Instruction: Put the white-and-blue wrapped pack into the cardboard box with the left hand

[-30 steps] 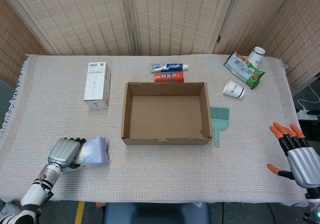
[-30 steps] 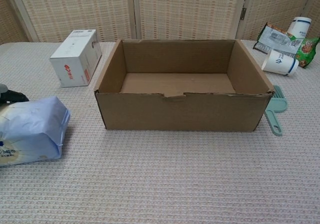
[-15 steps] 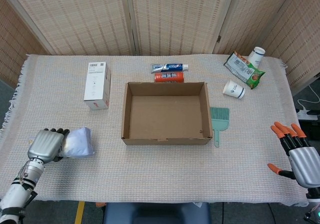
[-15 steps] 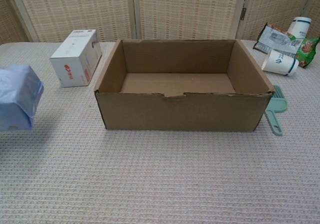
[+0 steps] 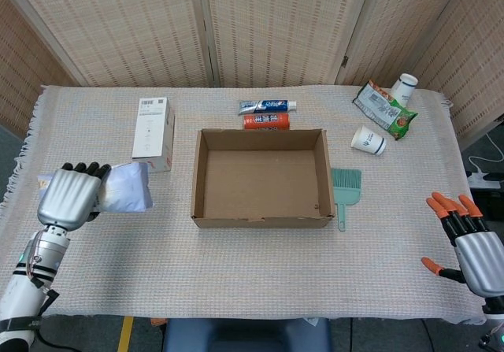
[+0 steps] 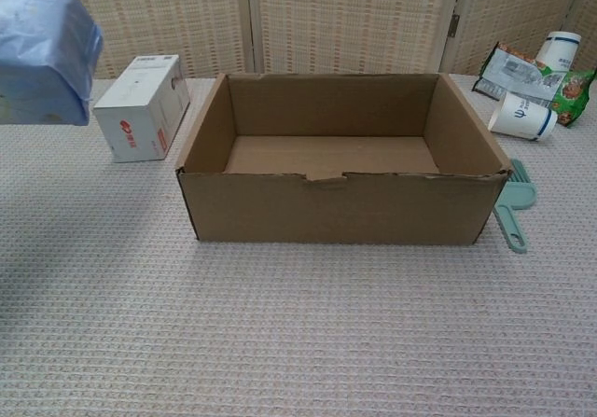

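My left hand (image 5: pixel 69 197) grips the white-and-blue wrapped pack (image 5: pixel 126 188) and holds it in the air, left of the cardboard box (image 5: pixel 261 178). In the chest view the pack (image 6: pixel 45 53) hangs at the upper left, well above the tablecloth and left of the box (image 6: pixel 340 207), with the hand itself out of frame. The box stands open and empty at the table's middle. My right hand (image 5: pixel 469 244) hovers at the table's front right edge with its fingers spread and nothing in it.
A white carton (image 5: pixel 153 134) lies behind the pack. Two tubes (image 5: pixel 267 114) lie behind the box, a teal dustpan brush (image 5: pixel 344 190) at its right. A snack bag (image 5: pixel 383 109) and two paper cups (image 5: pixel 368 140) sit at the back right.
My left hand has lifted the pack off the table, carrying it upward and away from the front edge. The right hand has stayed put.
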{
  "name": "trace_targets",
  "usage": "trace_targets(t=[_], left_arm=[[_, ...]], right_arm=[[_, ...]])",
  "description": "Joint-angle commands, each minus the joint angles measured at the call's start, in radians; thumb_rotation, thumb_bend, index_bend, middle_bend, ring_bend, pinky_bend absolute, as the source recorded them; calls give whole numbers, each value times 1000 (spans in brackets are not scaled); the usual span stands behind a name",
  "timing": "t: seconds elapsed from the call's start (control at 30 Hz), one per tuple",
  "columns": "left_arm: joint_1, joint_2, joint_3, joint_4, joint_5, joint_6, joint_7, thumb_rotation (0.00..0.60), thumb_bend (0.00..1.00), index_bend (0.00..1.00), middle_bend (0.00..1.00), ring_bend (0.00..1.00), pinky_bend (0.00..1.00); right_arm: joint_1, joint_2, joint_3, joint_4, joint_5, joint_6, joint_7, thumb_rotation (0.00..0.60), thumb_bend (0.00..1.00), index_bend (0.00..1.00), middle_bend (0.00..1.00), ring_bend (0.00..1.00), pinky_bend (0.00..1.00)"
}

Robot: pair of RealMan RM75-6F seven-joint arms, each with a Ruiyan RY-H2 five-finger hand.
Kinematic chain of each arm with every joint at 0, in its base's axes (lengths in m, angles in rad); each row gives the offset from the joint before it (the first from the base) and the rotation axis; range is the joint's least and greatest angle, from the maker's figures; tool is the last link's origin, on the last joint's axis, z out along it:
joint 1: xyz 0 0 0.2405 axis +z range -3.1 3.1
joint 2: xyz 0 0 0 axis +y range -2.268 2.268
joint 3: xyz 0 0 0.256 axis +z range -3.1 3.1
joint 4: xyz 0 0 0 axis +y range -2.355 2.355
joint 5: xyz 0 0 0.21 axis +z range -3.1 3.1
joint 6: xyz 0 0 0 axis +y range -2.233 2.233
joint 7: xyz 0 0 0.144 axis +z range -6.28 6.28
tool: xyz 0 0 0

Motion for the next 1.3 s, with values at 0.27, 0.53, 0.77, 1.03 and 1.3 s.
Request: trace_targets(t=[0.27,0.53,0.77,1.03,1.3], left_arm=[[-213,-179,-138,-35,-105,-53,95,600,277,582,673,641,700],[-464,-380,-204,13,-348,-53,267,600,271,576,669,641,700],[-587,-520,-211,118,-409,-37,300,600,268,573,665,641,701],[-619,-643,-194,287,-268,-17,198,600,267,573,666,641,703],[-600,-712,-168,404,-164,-12,95,600,266,573,667,641,704]], right_arm=[[1,8,9,4,17,0,20,600,0,52,30,0,0],[3,15,15,5,29,-3,33,600,0,56,30,0,0],[5,17,12,10,29,-14,45,600,0,57,30,0,0],[7,20,20,17,51,-20,59,600,0,56,30,0,0],[8,19,24,18,62,-26,55,600,0,56,30,0,0]])
